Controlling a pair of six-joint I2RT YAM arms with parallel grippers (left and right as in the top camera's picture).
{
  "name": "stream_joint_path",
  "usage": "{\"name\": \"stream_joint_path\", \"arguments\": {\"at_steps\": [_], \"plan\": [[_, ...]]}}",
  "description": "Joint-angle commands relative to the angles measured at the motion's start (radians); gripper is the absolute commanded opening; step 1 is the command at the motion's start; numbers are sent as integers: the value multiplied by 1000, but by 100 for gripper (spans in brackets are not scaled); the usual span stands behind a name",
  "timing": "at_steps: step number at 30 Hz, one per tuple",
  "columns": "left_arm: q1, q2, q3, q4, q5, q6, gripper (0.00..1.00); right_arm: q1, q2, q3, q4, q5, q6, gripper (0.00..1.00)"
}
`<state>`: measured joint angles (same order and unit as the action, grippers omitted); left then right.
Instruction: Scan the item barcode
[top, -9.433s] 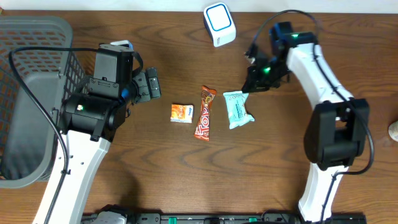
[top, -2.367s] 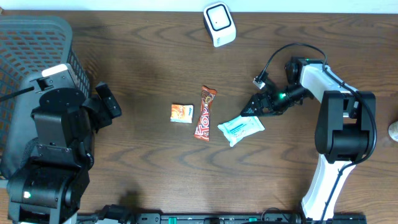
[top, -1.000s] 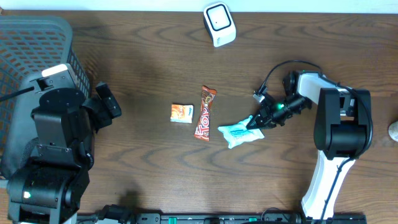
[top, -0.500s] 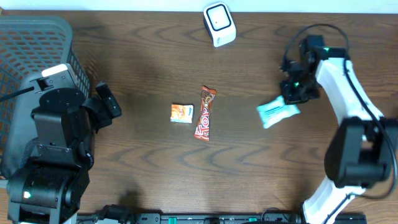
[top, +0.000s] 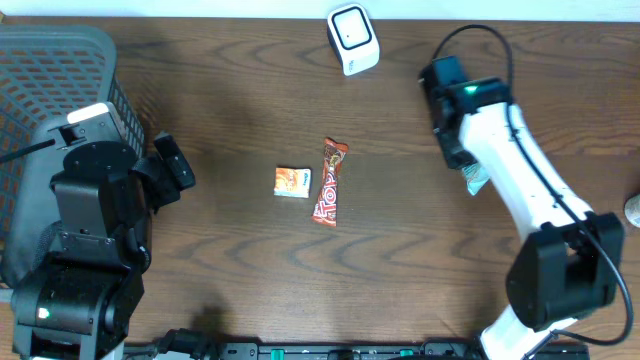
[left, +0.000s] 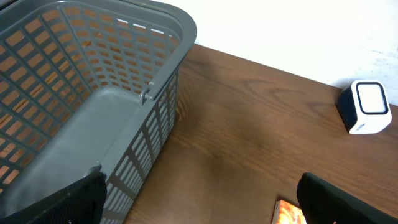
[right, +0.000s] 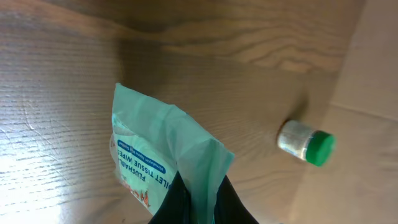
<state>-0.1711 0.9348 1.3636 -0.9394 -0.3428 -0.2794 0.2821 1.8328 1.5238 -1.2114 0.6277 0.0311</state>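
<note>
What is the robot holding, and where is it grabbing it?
The right gripper pinches the green wipes packet by one end. The left gripper holds nothing.

Mint-green wipes pkt (right: 155, 149), crumpled, pinched in rt claw (right: 200, 198); white blue-ringed scanner (top: 352, 38) sits well apart.

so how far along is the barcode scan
Done: the right hand is shut on the mint-green wipes pack, held above the table. In hand: carrying it; the pack is not at the white scanner yet. Left: showing its barcode there. The snack bar and orange packet lie untouched; the left hand is open.
</note>
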Motion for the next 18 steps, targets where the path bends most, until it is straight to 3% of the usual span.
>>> {"name": "stream_joint_path", "arguments": {"at_steps": [1, 10, 18], "plan": [[5, -2, 6, -3, -10, 17, 98, 86, 45, -5, -8, 133, 76, 1], [5, -2, 6, -3, -10, 17, 98, 257, 242, -9, -32, 198, 158, 1], [5, -2, 6, -3, -10, 17, 98, 460, 355, -9, -15, 33, 193, 2]]}}
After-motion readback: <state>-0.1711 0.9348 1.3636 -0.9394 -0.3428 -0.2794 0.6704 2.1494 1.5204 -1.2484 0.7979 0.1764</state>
